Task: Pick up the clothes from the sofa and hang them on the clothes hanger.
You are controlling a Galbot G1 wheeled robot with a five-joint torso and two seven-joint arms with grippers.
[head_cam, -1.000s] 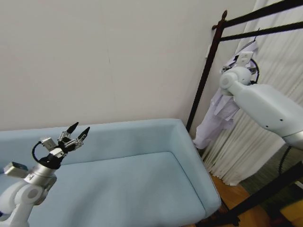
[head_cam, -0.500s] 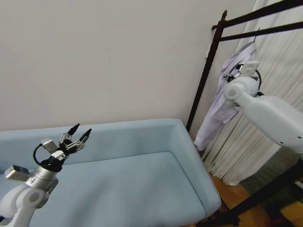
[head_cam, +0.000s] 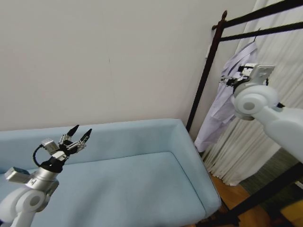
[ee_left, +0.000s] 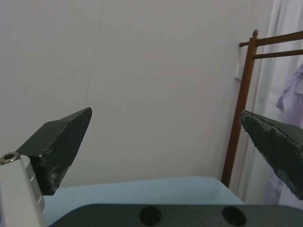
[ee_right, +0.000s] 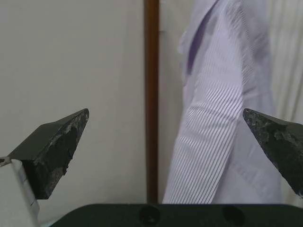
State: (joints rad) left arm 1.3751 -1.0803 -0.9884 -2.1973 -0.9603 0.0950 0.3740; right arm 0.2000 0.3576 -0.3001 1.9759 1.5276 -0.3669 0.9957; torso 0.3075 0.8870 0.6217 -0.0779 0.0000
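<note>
Lilac striped shirt (head_cam: 226, 101) hangs from the rack (head_cam: 207, 66), so I judge the hanging done. My right gripper (head_cam: 229, 80) is just beside it, fingers spread and empty. My left gripper (head_cam: 81, 130) hovers open over the sofa (head_cam: 142, 189), and nothing seems left to fetch.

No writing, label, brand or number is legible on the striped shirt (head_cam: 220, 106), the wooden rack (head_cam: 207, 71) or the sofa (head_cam: 142, 189).

Soft, even indoor light falls on the matte wall (head_cam: 118, 61) beyond the left gripper (head_cam: 81, 131). The curtain (head_cam: 284, 56) behind the right gripper (head_cam: 226, 80) is the brightest area. Faint shadows lie on the sofa (head_cam: 142, 189)
</note>
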